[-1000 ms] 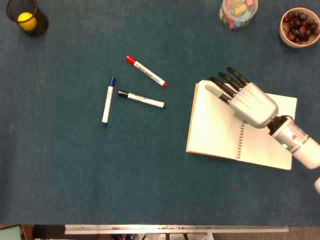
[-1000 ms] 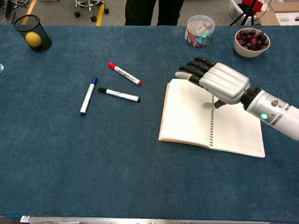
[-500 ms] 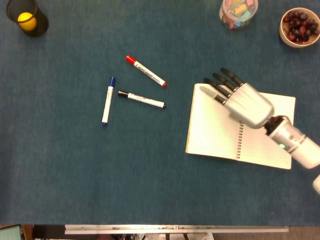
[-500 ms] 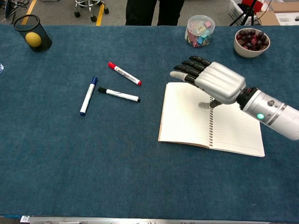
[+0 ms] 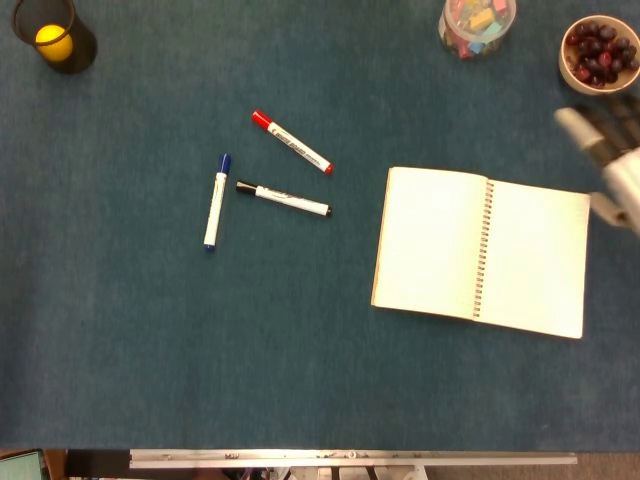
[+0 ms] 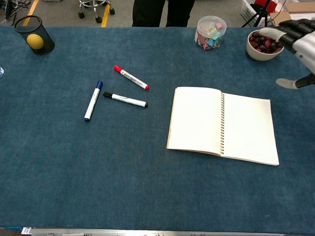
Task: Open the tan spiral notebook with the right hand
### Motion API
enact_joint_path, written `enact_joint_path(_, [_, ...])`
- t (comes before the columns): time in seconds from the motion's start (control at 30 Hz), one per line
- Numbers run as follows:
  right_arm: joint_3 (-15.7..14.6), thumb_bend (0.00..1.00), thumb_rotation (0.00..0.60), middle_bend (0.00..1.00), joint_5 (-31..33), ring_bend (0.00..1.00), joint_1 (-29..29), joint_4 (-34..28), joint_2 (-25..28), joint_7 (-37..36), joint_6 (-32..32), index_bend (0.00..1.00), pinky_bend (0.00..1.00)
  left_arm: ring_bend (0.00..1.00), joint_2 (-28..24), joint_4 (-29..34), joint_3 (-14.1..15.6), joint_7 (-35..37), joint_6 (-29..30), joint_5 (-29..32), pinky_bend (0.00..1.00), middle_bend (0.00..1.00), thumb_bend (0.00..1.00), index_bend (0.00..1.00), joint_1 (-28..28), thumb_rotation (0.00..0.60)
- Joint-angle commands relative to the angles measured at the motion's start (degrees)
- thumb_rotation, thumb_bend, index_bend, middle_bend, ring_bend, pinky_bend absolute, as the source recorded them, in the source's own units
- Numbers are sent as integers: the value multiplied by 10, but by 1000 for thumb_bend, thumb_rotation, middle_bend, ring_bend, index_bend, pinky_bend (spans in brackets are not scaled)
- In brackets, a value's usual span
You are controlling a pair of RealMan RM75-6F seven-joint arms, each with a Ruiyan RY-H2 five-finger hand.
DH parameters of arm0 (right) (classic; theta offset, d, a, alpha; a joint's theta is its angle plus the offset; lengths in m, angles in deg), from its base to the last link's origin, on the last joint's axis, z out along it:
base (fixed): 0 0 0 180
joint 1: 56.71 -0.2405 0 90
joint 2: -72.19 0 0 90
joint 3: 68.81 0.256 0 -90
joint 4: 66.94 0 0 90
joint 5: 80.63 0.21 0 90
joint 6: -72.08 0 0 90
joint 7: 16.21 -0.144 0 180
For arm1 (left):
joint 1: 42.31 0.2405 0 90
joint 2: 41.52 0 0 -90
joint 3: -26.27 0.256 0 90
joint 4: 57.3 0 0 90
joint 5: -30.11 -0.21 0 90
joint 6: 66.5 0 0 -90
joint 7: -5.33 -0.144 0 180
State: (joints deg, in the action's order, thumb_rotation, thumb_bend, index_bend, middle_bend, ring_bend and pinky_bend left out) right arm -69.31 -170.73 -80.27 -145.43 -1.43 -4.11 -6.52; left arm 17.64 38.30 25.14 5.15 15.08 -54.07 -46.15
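The tan spiral notebook (image 5: 480, 251) (image 6: 221, 125) lies open and flat on the blue table, cream pages showing on both sides of its wire spine. My right hand (image 5: 610, 160) (image 6: 298, 42) hangs at the far right edge of both views, above and right of the notebook, fingers spread, holding nothing and clear of the pages. My left hand shows in neither view.
Three markers lie left of the notebook: red (image 5: 291, 141), black (image 5: 283, 199), blue (image 5: 216, 201). A bowl of dark fruit (image 5: 598, 54) and a clear jar of coloured bits (image 5: 476, 24) stand at the back right. A black mesh cup with a yellow ball (image 5: 53, 34) stands back left.
My right hand has lifted off the open notebook and pulled back to the right edge, near the fruit bowl. The notebook stays open where it was.
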Motion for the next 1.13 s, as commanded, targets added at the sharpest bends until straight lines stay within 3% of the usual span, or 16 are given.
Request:
enact_joint_path(0.03, [0, 194, 600, 211, 34, 133, 43, -50, 47, 23, -29, 143, 194, 29, 14, -11, -6, -10, 11, -10, 57, 80, 484, 98, -4, 600])
enact_joint_path(0.23, [-4, 198, 600, 227, 61, 142, 98, -103, 95, 35, -72, 172, 216, 29, 33, -23, -9, -19, 19, -24, 57, 80, 484, 98, -12, 600])
enact_joint_path(0.57, [-9, 198, 600, 227, 91, 142, 170, -128, 114, 35, -115, 183, 217, 29, 51, -27, -9, -32, 24, -42, 57, 80, 484, 98, -22, 600])
enact_joint_path(1.13, [17, 198, 600, 227, 61, 142, 161, -113, 95, 20, -90, 183, 216, 29, 45, -17, -7, -34, 25, -34, 57, 80, 484, 98, -21, 600])
